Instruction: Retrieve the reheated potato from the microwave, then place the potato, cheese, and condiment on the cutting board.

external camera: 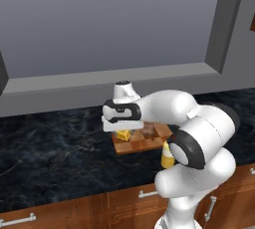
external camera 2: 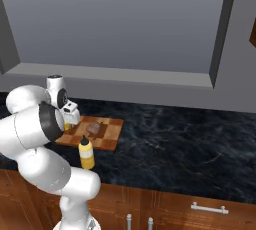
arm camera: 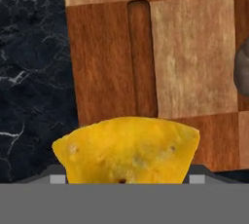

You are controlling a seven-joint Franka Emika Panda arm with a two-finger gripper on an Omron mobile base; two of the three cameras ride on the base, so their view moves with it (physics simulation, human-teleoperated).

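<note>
One cheese (arm camera: 127,151) wedge sitting between gripper (external camera: 122,132) jaws, jaws spreading wide on both flanks, over board (arm camera: 107,57) near edge. Potato (external camera 2: 94,127) resting at 3 o'clock; bottle (external camera 2: 86,154) waiting off board.

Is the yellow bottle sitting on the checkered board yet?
Apart. In the right base view the condiment bottle stands on the dark counter, just off the cutting board.
</note>
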